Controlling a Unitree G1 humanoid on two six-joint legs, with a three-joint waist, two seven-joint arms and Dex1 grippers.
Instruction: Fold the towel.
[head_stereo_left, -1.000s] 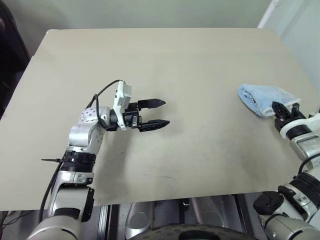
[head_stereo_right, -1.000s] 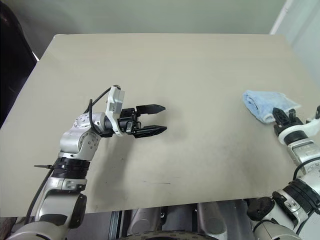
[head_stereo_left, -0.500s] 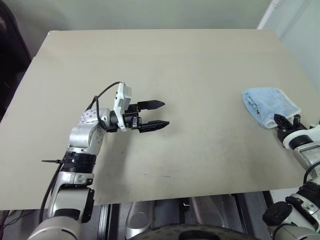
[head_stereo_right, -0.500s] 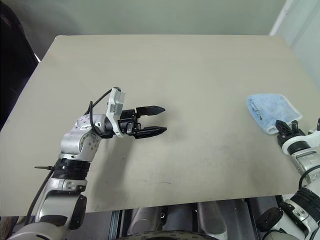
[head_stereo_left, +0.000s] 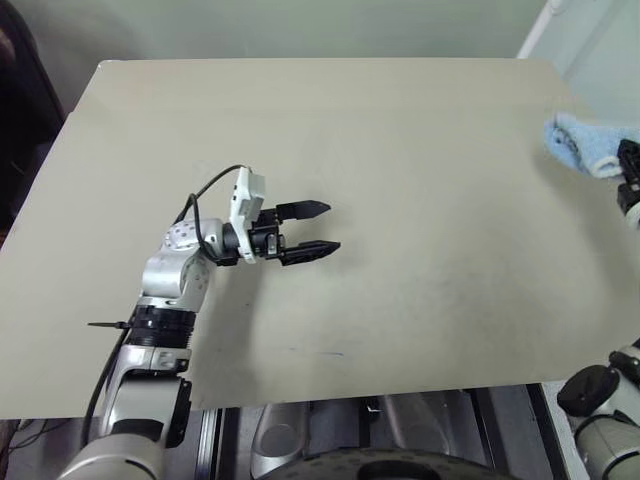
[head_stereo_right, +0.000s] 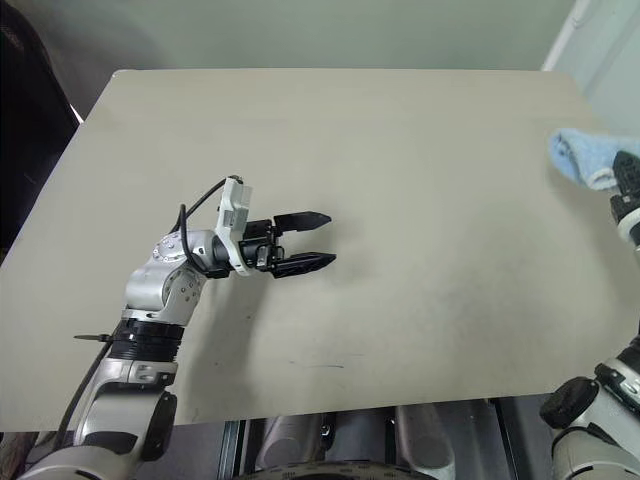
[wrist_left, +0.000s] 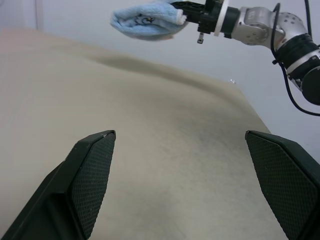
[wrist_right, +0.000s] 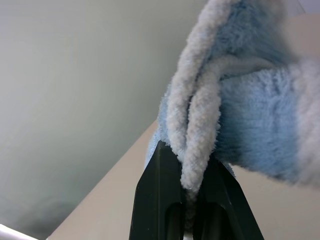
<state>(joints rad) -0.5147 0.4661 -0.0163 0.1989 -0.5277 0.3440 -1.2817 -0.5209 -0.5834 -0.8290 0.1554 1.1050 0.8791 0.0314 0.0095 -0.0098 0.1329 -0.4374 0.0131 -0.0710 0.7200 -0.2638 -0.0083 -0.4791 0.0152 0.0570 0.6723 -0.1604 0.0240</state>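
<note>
Blue towel (wrist_left: 145, 20) in R gripper (wrist_right: 186, 165), above table (head_stereo_left: 400, 180).

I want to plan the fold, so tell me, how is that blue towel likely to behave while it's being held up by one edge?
Probably floppy: the towel droops in a bunched bundle from the right gripper, clear of the table. Likely light, since a pinch on its doubled white edge carries it. The fuzzy terry pile suggests it grips rather than slips.
</note>
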